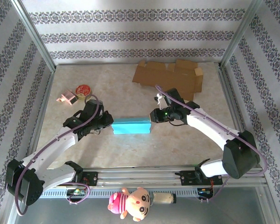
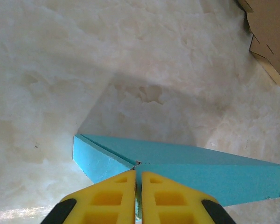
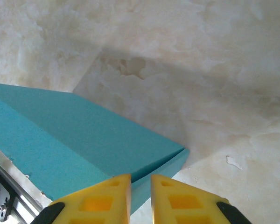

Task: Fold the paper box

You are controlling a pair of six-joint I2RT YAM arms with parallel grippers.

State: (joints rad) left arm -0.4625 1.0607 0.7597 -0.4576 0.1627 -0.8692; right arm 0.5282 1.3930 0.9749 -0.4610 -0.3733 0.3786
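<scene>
paper box [image 1: 130,126] with grippers at both ends

the bright blue, long paper box lies flat on the table [image 1: 177,147], directly between the two grippers. beyond the left gripper [image 1: 109,124], on its outer side, sit a small pink object [image 1: 64,98] and a roll of tape [image 1: 83,89]. the left gripper's yellow fingers [image 2: 112,198] are clenched on a thin edge at the box's left end. the right gripper [image 1: 152,117] is at the opposite end, its fingers [image 3: 177,198] narrowly apart around the box's edge. flattened brown cardboard [image 1: 170,77] lies beyond the right gripper.
</scene>
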